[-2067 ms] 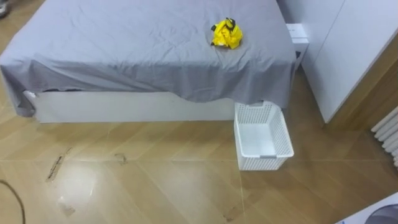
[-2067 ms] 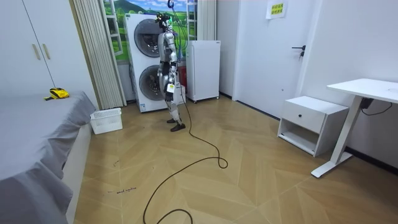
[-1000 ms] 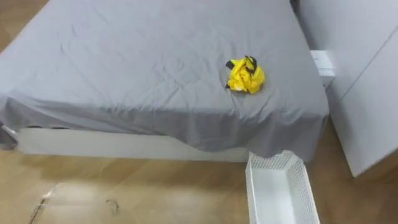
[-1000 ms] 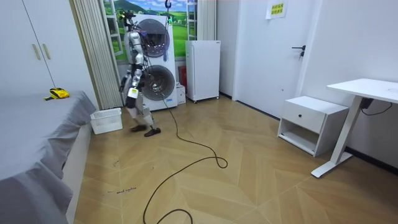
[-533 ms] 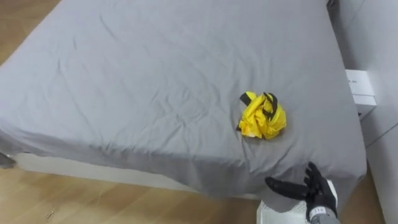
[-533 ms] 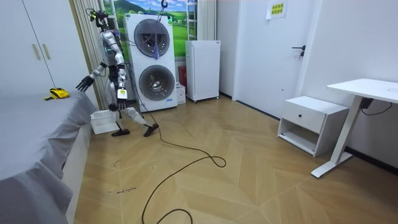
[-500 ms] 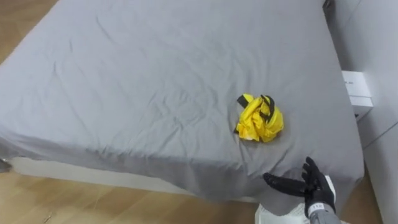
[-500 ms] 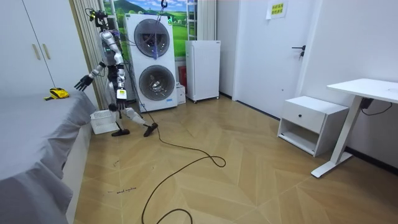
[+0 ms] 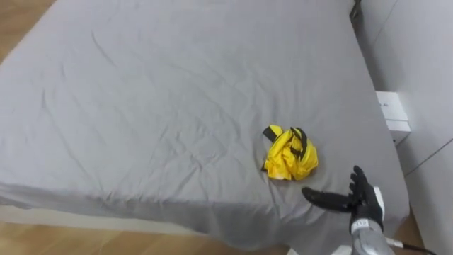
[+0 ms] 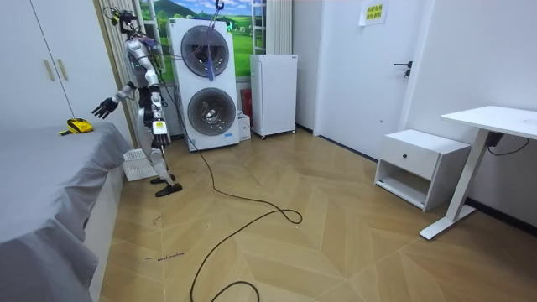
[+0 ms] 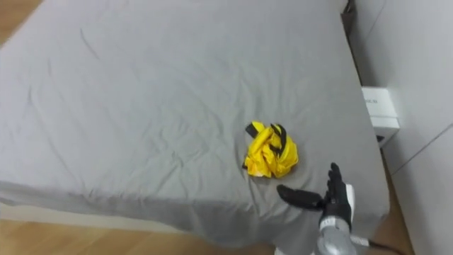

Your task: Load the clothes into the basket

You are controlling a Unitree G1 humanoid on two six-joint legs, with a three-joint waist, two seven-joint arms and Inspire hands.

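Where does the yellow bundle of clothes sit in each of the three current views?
Left eye view: yellow bundle on the grey bed, right of centre, up-left of the right hand.
Right eye view: same spot, nearer the centre.
Room view: far left, on the bed's far end.
Shared landmark: the grey bed.

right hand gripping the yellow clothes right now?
No, the right hand is open with straight fingers, apart from the yellow clothes lying on the bed.
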